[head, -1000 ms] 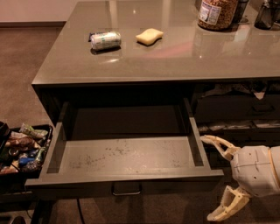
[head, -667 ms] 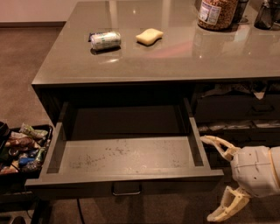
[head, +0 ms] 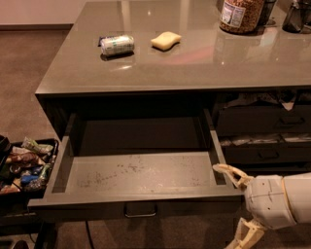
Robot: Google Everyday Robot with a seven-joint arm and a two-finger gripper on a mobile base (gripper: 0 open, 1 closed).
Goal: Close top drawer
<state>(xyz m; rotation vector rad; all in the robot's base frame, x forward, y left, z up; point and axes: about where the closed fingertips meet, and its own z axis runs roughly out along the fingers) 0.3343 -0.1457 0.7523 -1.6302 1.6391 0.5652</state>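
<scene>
- Nearest, at the lower right edge, the gripper [head: 223, 206] stood open, with its two cream fingers [head: 232, 173] spread wide apart and nothing held between them.
- Its upper finger lay right at the front right corner of the top drawer [head: 97, 208], while the lower finger pointed down below the drawer front. Whether the upper finger touched the drawer, I cannot tell.
- Just beyond, the top drawer stood open and reached far out from under the counter. A small metal handle [head: 140, 210] sat in the middle of its dark grey front.
- Inside the drawer only the pale floor [head: 141, 170] showed, speckled and scuffed.
- To the left of the drawer, lower down, a black tray [head: 51, 144] held many colourful snack packets [head: 24, 163].
- To the right of the drawer, further back, the narrower grey drawers [head: 262, 121] were stacked one over the other, with papers [head: 252, 99] sticking out above them.
- Above all of this lay the grey countertop [head: 194, 68], smooth and a little shiny.
- On its left part a can [head: 117, 44] lay on its side, and a yellow sponge [head: 165, 40] rested near it, not touching.
- Farthest, at the back right, a jar [head: 241, 13] with a label stood upright, and a dark object [head: 297, 14] was cut off by the corner.
</scene>
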